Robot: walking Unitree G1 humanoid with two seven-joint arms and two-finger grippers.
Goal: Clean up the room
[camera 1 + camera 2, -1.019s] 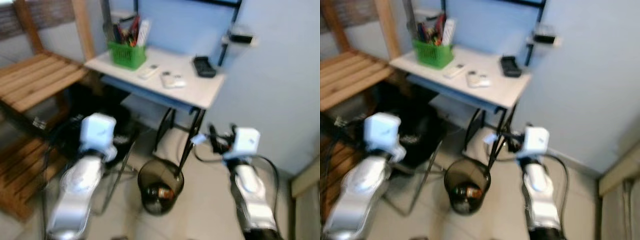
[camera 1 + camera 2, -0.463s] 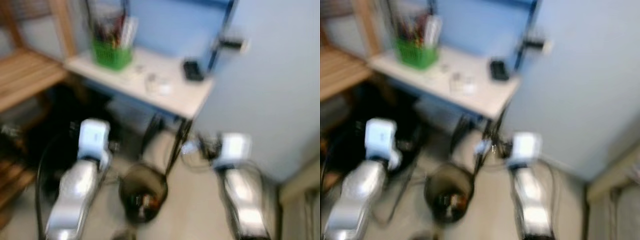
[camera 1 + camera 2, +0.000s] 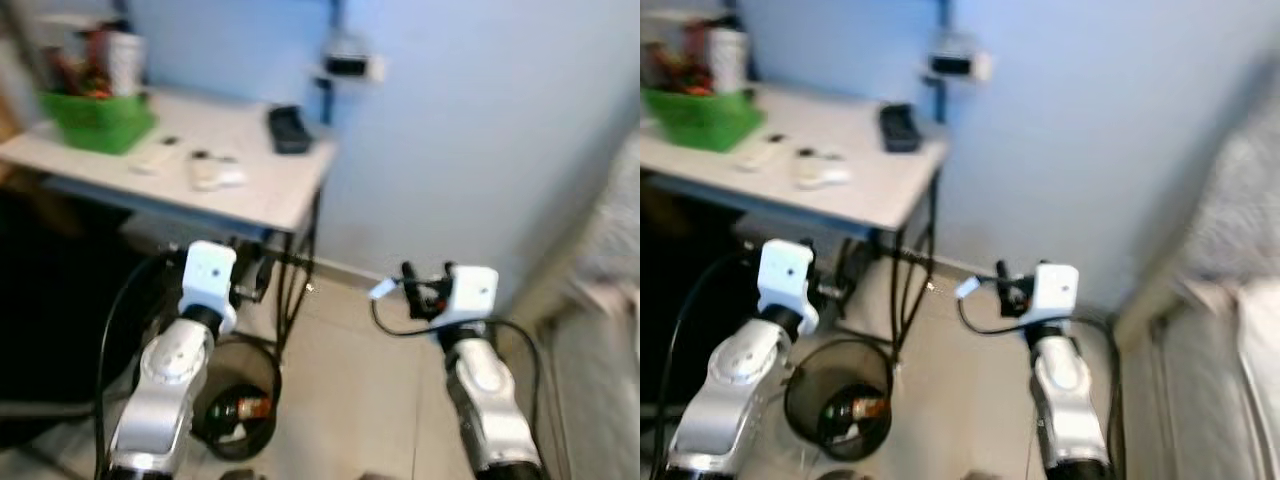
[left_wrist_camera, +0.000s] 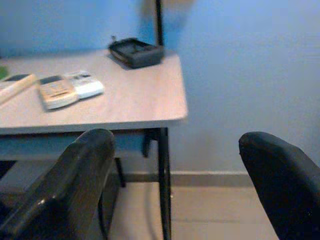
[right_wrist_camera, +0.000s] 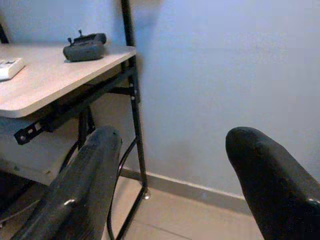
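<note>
Even, soft indoor light; head views motion-blurred, wrist views sharper.

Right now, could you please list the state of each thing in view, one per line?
Left end effector: open, empty, raised in front of the desk.
Right end effector: open, empty, facing the blue wall.
Round black mesh waste bin: upright on the floor, holding some trash.
Green plastic basket: upright on the desk, filled with items.
Flat black device: lying at the back corner of the desk.
Two pale remote controls: lying flat, side by side.
</note>
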